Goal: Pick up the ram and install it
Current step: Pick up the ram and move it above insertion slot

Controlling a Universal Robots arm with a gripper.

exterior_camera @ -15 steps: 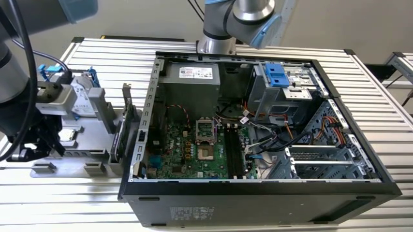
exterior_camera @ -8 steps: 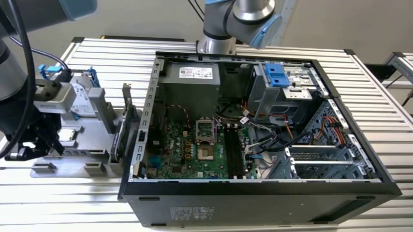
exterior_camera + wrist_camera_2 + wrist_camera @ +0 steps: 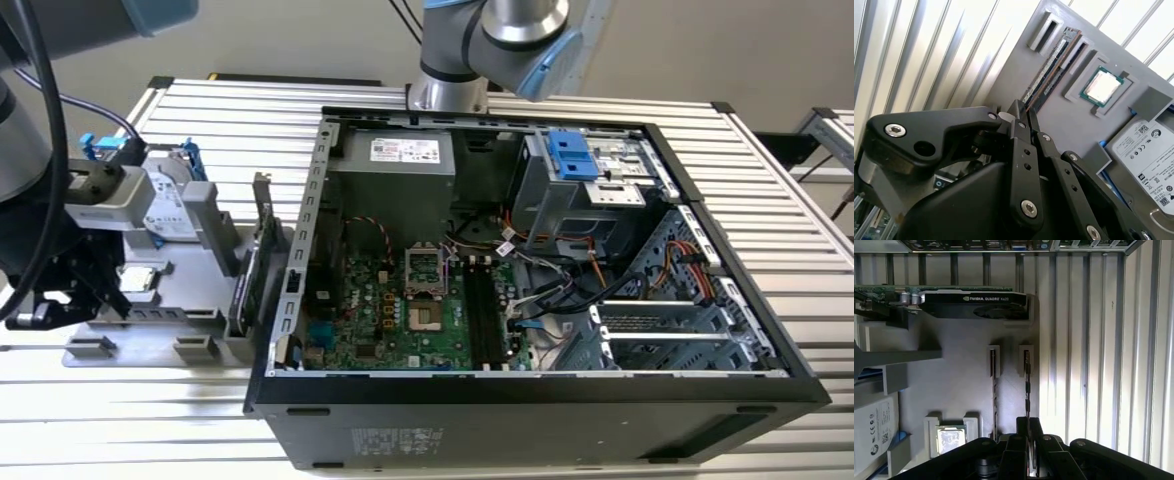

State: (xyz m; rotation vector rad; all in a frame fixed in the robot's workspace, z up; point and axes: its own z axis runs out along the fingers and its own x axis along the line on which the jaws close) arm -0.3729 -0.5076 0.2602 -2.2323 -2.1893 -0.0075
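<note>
Your black gripper (image 3: 1029,422) pinches narrow on the long blue-green ram stick (image 3: 1027,385) (edge-on in its grey plastic holder (image 3: 964,390)); an off-centre grip could tilt it and jam it.

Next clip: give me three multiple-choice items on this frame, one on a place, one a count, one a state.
1. Where is the ram? A inside the computer case; B in the grey tray; C held up in the air.
2. How many memory sticks stand in the tray? A one; B four; C two.
3. The case is: A open; B closed; C upside down.
Answers: 1 B, it stands on edge in the tray by the gripper; 2 C, a second stick stands beside it; 3 A, its motherboard shows.
</note>
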